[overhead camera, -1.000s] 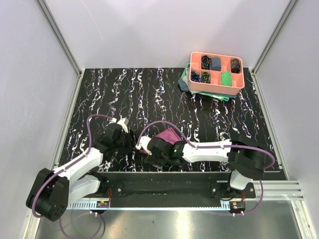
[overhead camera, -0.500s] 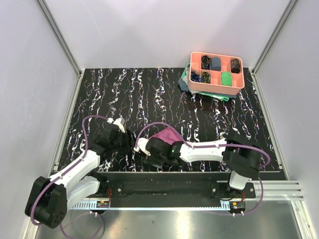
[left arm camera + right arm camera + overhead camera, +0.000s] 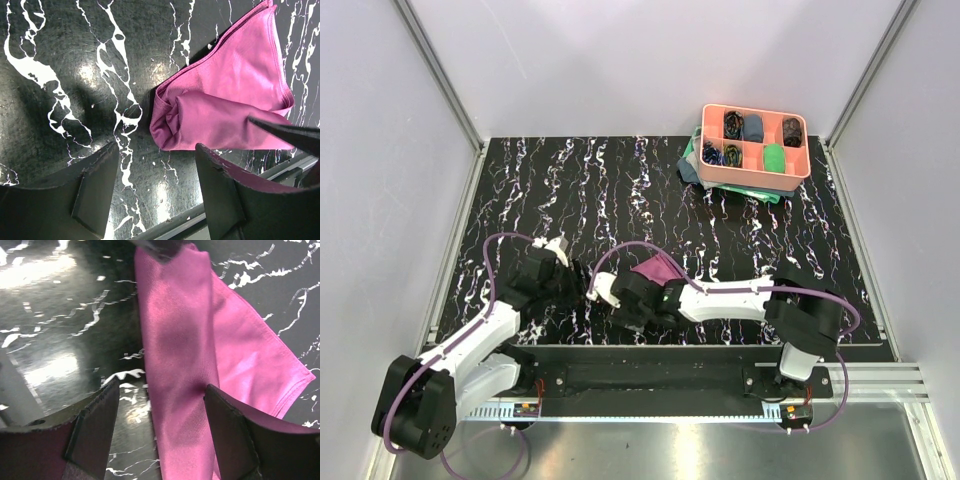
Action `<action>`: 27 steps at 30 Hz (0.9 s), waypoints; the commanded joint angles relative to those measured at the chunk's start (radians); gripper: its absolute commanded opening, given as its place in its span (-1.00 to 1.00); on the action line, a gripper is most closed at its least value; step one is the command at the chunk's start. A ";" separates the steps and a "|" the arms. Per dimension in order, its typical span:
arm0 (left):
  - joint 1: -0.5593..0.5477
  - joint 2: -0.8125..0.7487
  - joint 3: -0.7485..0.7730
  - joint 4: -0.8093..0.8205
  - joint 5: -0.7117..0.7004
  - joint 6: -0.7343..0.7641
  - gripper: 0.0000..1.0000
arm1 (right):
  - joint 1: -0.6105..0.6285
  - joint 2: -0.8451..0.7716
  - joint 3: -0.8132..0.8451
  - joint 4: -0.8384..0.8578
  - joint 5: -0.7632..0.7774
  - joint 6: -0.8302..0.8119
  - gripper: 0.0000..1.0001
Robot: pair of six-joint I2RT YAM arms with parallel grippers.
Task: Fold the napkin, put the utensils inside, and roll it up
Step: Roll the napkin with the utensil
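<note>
The plum-purple, satin-sheened cloth napkin (image 3: 657,270) lies at the lower centre of the overhead view, on the black tabletop veined with white (image 3: 620,190). It is partly rolled: a soft, plump tube runs along one edge, while a flat triangular flap with a stitched hem is not yet wound in. The gold-and-blue utensils show nowhere (whether they sit inside the tube, I cannot tell). Folding looks done, and I judge the rolling to be roughly halfway.

In the left wrist view the left gripper (image 3: 154,150) holds its dark, matte jaws wide over bare table, gripping nothing; the napkin (image 3: 225,100) lies with its crumpled tube end just above them in frame. In the right wrist view the right gripper (image 3: 161,387) straddles the glossy tube with jaws wide, not clamped. A salmon-pink plastic compartment tray (image 3: 750,178) sits at upper right.
</note>
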 commanded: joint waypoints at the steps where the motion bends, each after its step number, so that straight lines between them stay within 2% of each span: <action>1: 0.010 -0.017 0.008 0.023 0.003 0.010 0.31 | -0.041 0.020 0.027 0.034 -0.040 -0.015 0.53; 4: 0.011 -0.023 0.014 0.017 0.003 0.010 0.31 | -0.062 0.035 0.026 0.038 -0.071 -0.017 0.48; 12: 0.019 -0.040 0.018 0.003 0.006 0.007 0.32 | -0.107 0.066 0.037 -0.008 -0.189 0.025 0.15; 20: 0.031 -0.075 0.027 -0.017 0.012 0.008 0.33 | -0.147 0.127 0.064 -0.076 -0.258 0.081 0.04; 27: 0.036 -0.106 0.022 -0.014 0.029 0.018 0.33 | -0.193 0.144 0.107 -0.152 -0.442 0.118 -0.05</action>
